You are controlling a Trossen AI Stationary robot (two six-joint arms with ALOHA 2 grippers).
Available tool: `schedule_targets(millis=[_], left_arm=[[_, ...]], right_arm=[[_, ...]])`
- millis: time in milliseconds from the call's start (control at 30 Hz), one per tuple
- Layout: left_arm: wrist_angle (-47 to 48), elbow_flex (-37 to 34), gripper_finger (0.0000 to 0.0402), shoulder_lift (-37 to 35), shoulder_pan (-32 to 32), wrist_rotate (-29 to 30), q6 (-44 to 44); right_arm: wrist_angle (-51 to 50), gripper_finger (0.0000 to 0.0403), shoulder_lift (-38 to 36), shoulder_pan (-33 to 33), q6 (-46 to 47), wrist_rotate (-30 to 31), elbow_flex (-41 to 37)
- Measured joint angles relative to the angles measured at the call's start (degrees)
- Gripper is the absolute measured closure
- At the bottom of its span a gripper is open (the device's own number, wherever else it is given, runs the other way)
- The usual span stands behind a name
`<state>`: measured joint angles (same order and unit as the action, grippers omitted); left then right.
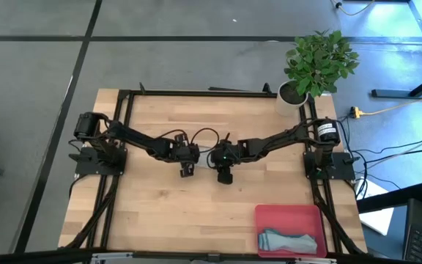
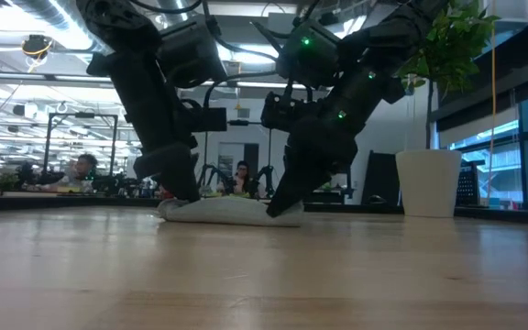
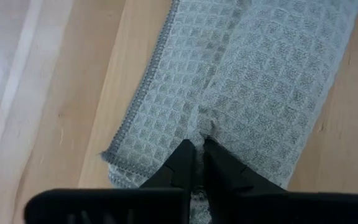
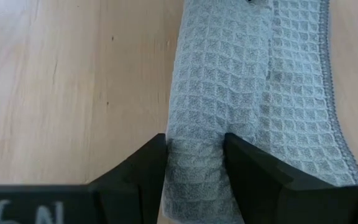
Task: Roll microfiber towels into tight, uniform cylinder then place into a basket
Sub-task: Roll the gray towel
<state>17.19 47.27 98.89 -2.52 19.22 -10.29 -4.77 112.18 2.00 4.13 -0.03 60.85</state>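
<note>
A pale grey waffle-weave towel (image 2: pixel 232 211) lies partly rolled on the wooden table at its middle, between my two grippers. My left gripper (image 3: pixel 197 149), almost shut, stands at the towel's left end (image 2: pixel 174 209). My right gripper (image 4: pixel 194 142) is part open around the rolled part at the right end (image 2: pixel 287 215). In the high view both arms (image 1: pixel 193 155) (image 1: pixel 218 158) meet over the towel and hide it. The pink basket (image 1: pixel 269 214) sits at the near right edge with a second rolled towel (image 1: pixel 288 240) lying inside. My left gripper pinches a small pucker of cloth (image 3: pixel 202 127) between its two fingertips, near the towel's end and beside its hemmed edge (image 3: pixel 143 93). The fingers slant down from above. The towel lies slack on the table. My right gripper has the towel's rolled part (image 4: pixel 194 118) between its two fingers (image 4: pixel 151 162), near its end. The fingers slant down from above and stand astride the roll. The roll rests on the table, with a flat hemmed flap (image 4: pixel 319 106) lying beside it.
A potted plant (image 1: pixel 315 62) in a white pot stands at the table's far right corner. Bare wood lies around the towel toward the near edge (image 1: pixel 196 220). People sit in the room beyond the table (image 2: pixel 81 170).
</note>
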Motion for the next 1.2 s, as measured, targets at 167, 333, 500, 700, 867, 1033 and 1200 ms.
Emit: schedule_targets(millis=[167, 333, 500, 700, 867, 1033, 1200], left_arm=[[0.0, 0.0, 0.0347, 0.0, 0.1, 0.7, 0.0], [6.1, 3.1, 0.0333, -0.6, 0.2, 1.5, 0.1], [14.6, 7.8, 0.0336, -3.4, 0.2, 0.9, 0.5], [22.2, 9.6, 0.0333, -7.1, -0.3, 1.7, 4.9], [22.1, 8.6, 0.034, -7.8, -3.3, -2.8, 8.2], [13.1, 3.4, 0.0343, -7.8, -6.8, -4.6, 16.0], [3.8, -1.4, 0.0343, -7.7, -8.0, -1.6, 19.5]], right_arm=[[0.4, 0.0238, 0.0, 0.0, 0.3, 0.0, -0.1], [1.0, 0.0238, 0.1, 0.0, 0.3, -0.3, -0.1], [1.1, 0.0238, 0.1, -0.2, 0.3, -0.4, 0.0], [1.0, 0.0238, 0.1, -0.2, 0.3, -0.4, 0.0], [1.0, 0.0238, 0.1, -0.2, 0.2, -0.3, 0.0], [1.0, 0.0238, 0.1, -0.2, 0.1, -0.2, 0.0], [1.0, 0.0238, 0.1, -0.2, 0.1, -0.2, 0.0]])
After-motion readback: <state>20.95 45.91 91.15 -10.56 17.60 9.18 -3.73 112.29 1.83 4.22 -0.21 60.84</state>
